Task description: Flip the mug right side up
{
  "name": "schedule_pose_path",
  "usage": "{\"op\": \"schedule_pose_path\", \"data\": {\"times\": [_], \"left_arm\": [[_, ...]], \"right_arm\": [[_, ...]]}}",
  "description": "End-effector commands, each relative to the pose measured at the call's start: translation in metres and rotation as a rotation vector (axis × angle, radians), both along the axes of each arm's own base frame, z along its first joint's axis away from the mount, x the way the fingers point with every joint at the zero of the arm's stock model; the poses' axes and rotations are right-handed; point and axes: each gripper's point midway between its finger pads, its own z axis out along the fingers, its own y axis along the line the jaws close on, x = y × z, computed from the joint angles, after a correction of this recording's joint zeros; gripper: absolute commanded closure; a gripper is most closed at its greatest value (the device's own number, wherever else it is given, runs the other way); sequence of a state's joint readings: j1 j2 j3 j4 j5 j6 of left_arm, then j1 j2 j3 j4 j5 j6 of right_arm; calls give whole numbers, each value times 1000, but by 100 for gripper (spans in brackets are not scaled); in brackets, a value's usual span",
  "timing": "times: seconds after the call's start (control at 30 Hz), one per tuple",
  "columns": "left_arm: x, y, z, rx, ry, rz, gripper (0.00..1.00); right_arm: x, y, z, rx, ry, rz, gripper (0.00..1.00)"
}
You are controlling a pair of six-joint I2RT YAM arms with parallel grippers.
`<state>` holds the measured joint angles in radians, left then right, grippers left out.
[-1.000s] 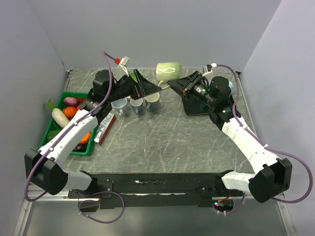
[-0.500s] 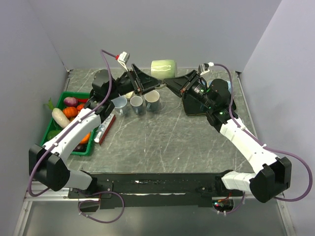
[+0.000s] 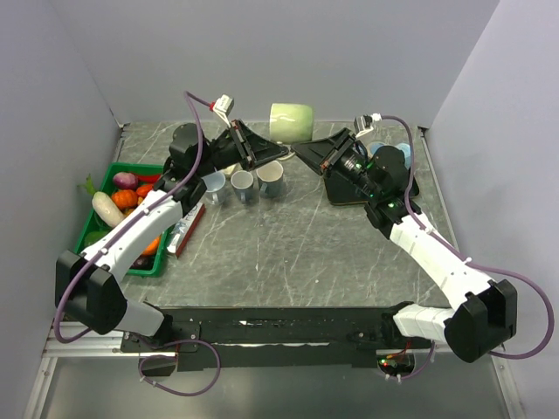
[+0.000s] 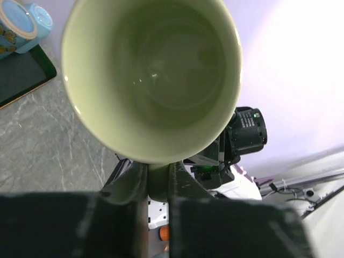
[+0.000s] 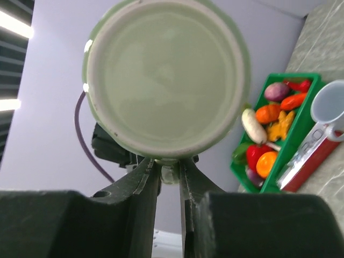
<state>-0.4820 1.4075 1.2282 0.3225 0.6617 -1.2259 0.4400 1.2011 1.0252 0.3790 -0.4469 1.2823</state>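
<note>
Upper centre of the top view: the pale green mug [image 3: 291, 120] is off the table [image 3: 288, 244]. It hangs on its side in front of the back wall, between the tips of the two arms. The left fingers [image 4: 133, 184] are closed. At bottom centre of the left wrist view they pinch a pale green stub that juts from the mug's lower wall, and no gap shows on either side of it. That view looks straight into the mug's open mouth; the inside is bare and glossy. The right fingers [image 5: 144, 180] are also closed, pinching a small pale piece just under the mug. The right wrist view faces the mug's flat, ringed base, which fills the upper centre of that frame. The mouth points toward the left arm and the base toward the right arm, with the mug's axis roughly level. Whether both pairs of fingers hold the same part of the mug cannot be told from these views. Just below the mug in the top view, three small cups [image 3: 243, 186] stand in a row on the table, mouths up. A green bin [image 3: 147, 266] of toy vegetables [image 3: 122, 196] sits at the left of the frame, with a red-and-silver box [image 3: 185, 229] just beside its right side. A black tray [image 3: 354, 194] lies under the right arm's wrist. A light blue cup with a tan rim [image 4: 19, 21] shows at the upper left of the left wrist view, at the tray's edge.
</note>
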Motion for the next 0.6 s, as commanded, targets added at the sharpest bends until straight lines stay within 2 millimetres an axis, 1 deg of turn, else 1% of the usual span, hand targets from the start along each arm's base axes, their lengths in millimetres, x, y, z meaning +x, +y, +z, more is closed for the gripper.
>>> {"op": "schedule_pose_path", "data": {"times": [0.0,0.13,0.17,0.2,0.27,0.3,0.33,0.37,0.4,0.47,0.5,0.53,0.57], "left_arm": [[-2,2,27,-26,-133,16,99],[0,4,25,-5,-154,43,99],[1,6,24,22,-170,59,99],[3,7,23,40,-179,72,99],[10,11,18,104,-196,123,99],[12,13,15,128,-198,142,99],[15,15,13,150,-205,159,99],[20,19,13,177,-232,194,99],[22,20,6,207,-216,204,99],[26,24,2,251,-242,246,99],[27,24,-3,281,-238,258,99],[25,23,-7,314,-233,265,99],[29,25,-11,357,-258,306,99]], "right_arm": [[-28,-2,40,64,-144,50,100],[-29,3,25,26,-123,82,100],[-28,4,21,9,-118,87,98],[-25,5,9,-24,-69,83,78],[-23,3,1,-67,-72,61,61],[-20,0,-10,-106,-44,32,37],[-19,-3,-15,-128,-35,12,30],[-18,-5,-20,-153,-29,-2,25],[-16,-12,-30,-207,-7,-46,17],[-12,-25,-46,-294,53,-115,14],[-12,-35,-39,-338,44,-166,8],[-9,-53,-66,-436,154,-252,7],[-8,-64,-69,-479,169,-299,6]]}}
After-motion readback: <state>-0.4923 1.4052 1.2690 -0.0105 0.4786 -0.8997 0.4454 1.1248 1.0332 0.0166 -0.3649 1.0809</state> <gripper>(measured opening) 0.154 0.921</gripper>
